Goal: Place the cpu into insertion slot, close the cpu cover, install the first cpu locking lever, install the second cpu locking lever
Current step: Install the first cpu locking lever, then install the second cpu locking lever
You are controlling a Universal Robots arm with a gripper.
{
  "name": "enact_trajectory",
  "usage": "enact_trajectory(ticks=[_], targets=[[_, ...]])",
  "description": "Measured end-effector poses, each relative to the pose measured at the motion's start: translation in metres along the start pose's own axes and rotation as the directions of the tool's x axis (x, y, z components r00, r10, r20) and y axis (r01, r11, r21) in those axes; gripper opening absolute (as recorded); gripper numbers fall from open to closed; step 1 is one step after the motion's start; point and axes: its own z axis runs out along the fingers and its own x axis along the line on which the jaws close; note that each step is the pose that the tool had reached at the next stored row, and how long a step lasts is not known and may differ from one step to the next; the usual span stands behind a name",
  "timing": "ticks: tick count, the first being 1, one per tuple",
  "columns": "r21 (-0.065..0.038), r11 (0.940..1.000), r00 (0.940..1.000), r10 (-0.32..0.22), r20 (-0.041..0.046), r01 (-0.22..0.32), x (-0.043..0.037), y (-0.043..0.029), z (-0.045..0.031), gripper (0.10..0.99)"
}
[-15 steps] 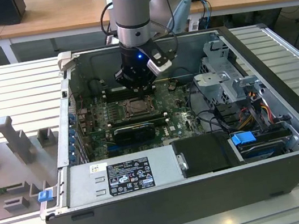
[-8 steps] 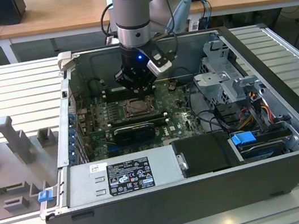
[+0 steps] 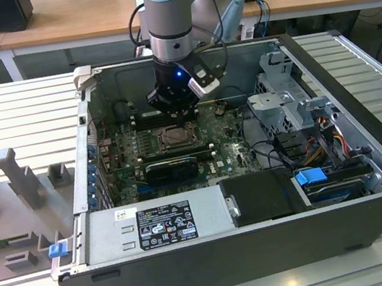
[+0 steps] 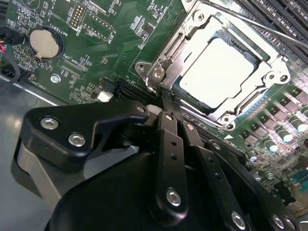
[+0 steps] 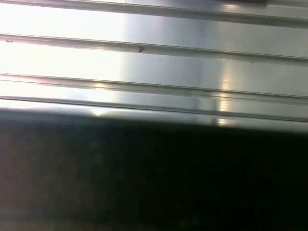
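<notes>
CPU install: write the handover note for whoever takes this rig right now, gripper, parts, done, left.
Gripper: fingers shut, tips at the corner of the cpu cover, beside its hinge.
The cpu sits in the insertion slot on the green motherboard, inside the open computer case.
Done: cpu placed; cover lies down over it, framing the chip.
Left: whether either locking lever is latched cannot be told from these views; check both.
</notes>
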Motion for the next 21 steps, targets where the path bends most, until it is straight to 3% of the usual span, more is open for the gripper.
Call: enact_trajectory(ticks=[5, 6, 21], targets=[[0.001, 1.0, 1.0, 0.0, -0.0005, 0.0, -0.0003, 0.0008, -0.0225, 0.106], [0.001, 1.0, 1.0, 0.0, -0.0004, 0.0, -0.0004, 0.0009, -0.0241, 0.106], [0.002, 1.0, 1.0, 0.0, -0.0006, 0.0, 0.0001, -0.0059, -0.0244, 0.106]])
